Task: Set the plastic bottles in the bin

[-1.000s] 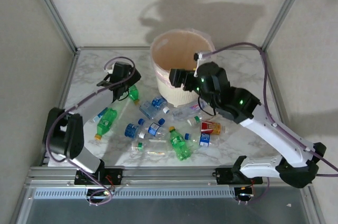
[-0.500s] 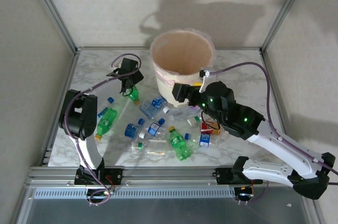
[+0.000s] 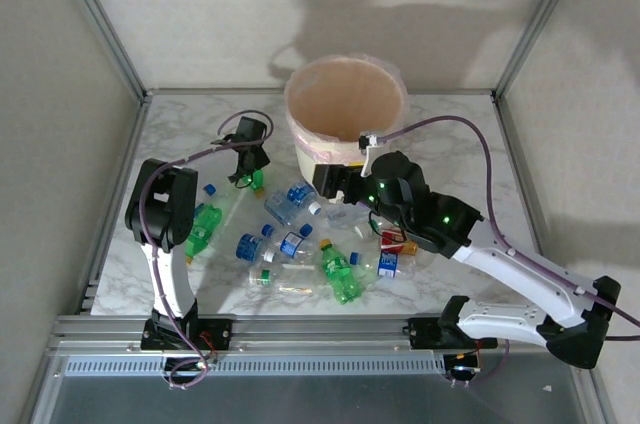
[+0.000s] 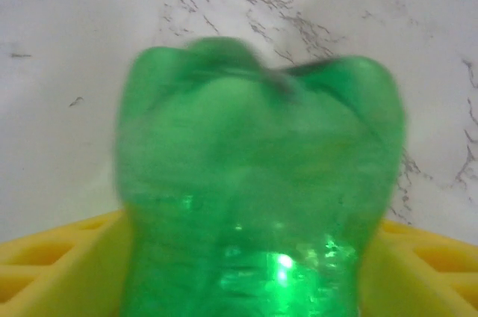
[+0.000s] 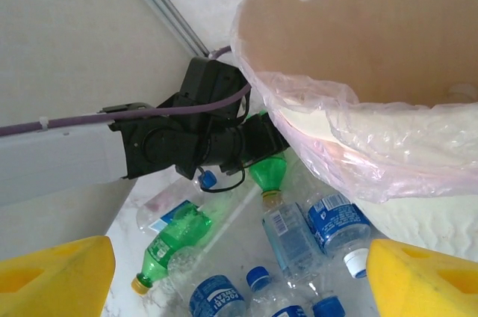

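The right gripper [image 3: 328,182] has swung left, below the bin [image 3: 345,94], jaws spread and empty; centre-left, the left gripper [image 3: 247,170] closes around a green bottle [image 4: 254,182].

Left arm reaching forward, wrist pitched down; left gripper [image 3: 247,173] fingers closing on green bottle [image 4: 254,182] from both sides. Right arm elbow-bent; right gripper [image 3: 328,182] jaws wide apart.

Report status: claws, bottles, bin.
Left claw straddling green bottle, grip unclear. Right claw open beside bin. Other bottles scattered on table. No obstruction seen.
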Robot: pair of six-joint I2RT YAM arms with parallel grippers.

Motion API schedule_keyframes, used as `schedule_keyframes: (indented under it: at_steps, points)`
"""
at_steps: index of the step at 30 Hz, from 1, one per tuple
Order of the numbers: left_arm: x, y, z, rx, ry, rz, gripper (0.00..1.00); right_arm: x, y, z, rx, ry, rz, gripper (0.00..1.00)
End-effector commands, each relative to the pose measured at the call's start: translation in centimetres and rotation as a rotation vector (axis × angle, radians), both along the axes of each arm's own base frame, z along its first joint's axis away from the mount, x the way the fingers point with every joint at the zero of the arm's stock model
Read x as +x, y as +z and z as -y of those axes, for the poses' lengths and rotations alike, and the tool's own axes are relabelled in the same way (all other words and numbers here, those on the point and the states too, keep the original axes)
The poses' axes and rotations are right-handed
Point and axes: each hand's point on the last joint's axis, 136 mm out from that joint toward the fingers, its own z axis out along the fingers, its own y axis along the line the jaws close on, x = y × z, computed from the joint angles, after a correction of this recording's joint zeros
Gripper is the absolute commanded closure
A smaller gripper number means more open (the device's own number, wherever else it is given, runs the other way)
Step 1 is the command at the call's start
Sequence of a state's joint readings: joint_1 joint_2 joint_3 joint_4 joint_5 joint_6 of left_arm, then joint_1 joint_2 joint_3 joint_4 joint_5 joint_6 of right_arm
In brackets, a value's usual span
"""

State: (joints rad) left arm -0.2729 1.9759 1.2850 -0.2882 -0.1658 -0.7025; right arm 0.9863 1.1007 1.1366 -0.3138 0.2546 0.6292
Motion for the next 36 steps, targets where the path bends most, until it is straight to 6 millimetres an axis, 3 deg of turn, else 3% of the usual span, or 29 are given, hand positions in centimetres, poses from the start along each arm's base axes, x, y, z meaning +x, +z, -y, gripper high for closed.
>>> schedule_keyframes:
  at_steps: [1, 3, 8, 11, 14, 20, 23, 27, 30, 36]
  points:
    - [0.2, 1.0, -0.9, 0.027, 0.018, 0.019, 0.36, -0.3, 0.5, -0.8, 0.025, 0.026, -0.013, 0.13]
    - [0.1, 1.3, -0.9, 0.024, 0.017, 0.026, 0.41, -0.3, 0.4, -0.9, 0.024, 0.029, -0.014, 0.13]
    - [-0.2, 1.6, -1.1, 0.035, 0.015, 0.022, 0.44, -0.3, 0.3, -1.0, 0.012, 0.029, -0.027, 0.13]
    - [-0.1, 3.2, -1.4, 0.038, 0.023, 0.049, 0.45, -0.5, 0.1, -1.6, 0.010, 0.055, -0.041, 0.13]
    - [-0.1, 6.6, -1.5, 0.019, 0.027, 0.114, 0.45, -0.7, -0.4, -2.5, 0.001, 0.095, -0.060, 0.12]
    - [-1.4, 17.4, -0.6, -0.134, 0.009, 0.330, 0.44, -1.0, 0.0, -5.0, 0.013, 0.187, -0.081, 0.13]
    - [-3.3, 23.0, 0.9, -0.266, -0.044, 0.444, 0.41, -1.1, 0.7, -6.3, 0.039, 0.228, -0.077, 0.13]
    - [-6.4, 28.5, 2.7, -0.445, -0.113, 0.547, 0.39, -1.1, 0.9, -8.4, 0.060, 0.293, -0.089, 0.15]
    - [-8.4, 30.6, 4.1, -0.568, -0.154, 0.589, 0.38, -1.2, 0.6, -9.9, 0.073, 0.340, -0.106, 0.16]
    - [-10.7, 31.0, 6.0, -0.708, -0.200, 0.586, 0.38, -1.4, 0.3, -11.6, 0.105, 0.395, -0.129, 0.17]
